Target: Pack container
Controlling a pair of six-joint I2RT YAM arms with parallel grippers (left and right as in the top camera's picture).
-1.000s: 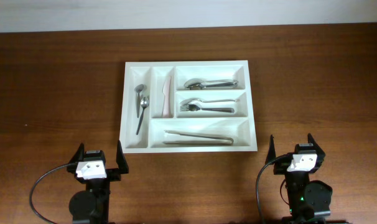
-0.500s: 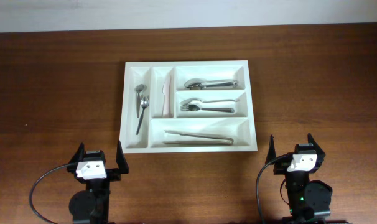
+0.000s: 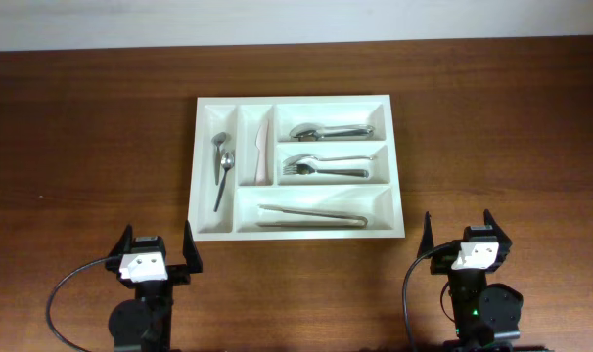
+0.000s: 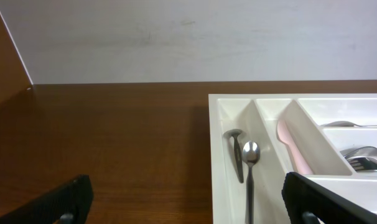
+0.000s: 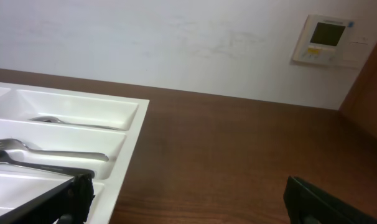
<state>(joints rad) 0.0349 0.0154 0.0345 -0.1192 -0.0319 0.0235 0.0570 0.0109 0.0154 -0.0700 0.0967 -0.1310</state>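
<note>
The white five-compartment container (image 3: pixel 399 230) lies mid-table. Its left narrow slot holds two small spoons (image 3: pixel 221 166), the second narrow slot a pale pink knife (image 3: pixel 262 147). The wide slots hold spoons (image 3: pixel 331 130), forks (image 3: pixel 326 167) and tongs (image 3: pixel 311 216). My left gripper (image 3: pixel 157 252) is open and empty near the front edge, left of the container. My right gripper (image 3: pixel 465 235) is open and empty at the front right. The left wrist view shows the container's left corner (image 4: pixel 223 109) and the spoons (image 4: pixel 244 162). The right wrist view shows its right edge (image 5: pixel 129 146).
Bare brown wooden table (image 3: pixel 91 147) surrounds the container on all sides. A white wall (image 4: pixel 188 37) stands behind the table, with a thermostat panel (image 5: pixel 325 38) on it at the right.
</note>
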